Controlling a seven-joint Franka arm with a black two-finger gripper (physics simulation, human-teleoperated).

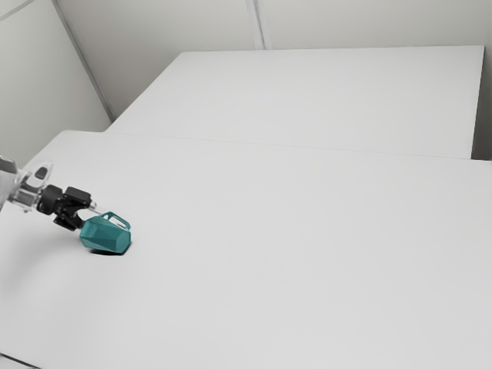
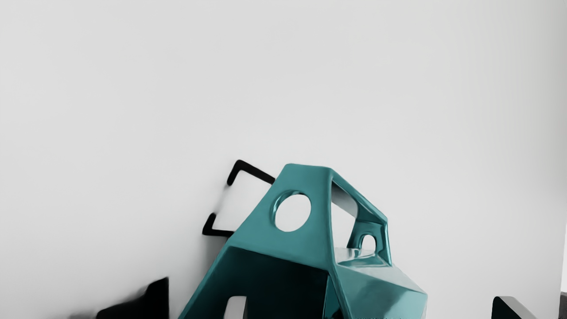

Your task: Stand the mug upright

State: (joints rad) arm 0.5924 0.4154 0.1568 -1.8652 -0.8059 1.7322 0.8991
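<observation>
- Mug down on its side, folks, right at the claw, and that claw has its fingers spread wide with nothing gripped!
- One finger lies in line with the dark mouth, the other finger stands out past the mug's side, with a clear gap there; whether the first one touches, nobody can call.
- Out to the mug: mouth facing the claw, handle up top, the body low over the table, toward the exterior view's left.
- Score so far? The claw is in reach, but upright it is not: by the look of it, the grip, the turn onto its base and the release are all to be played for.
- The count, then: one claw, two fingers, one mug, one handle, one table, and one white slab behind it.
</observation>
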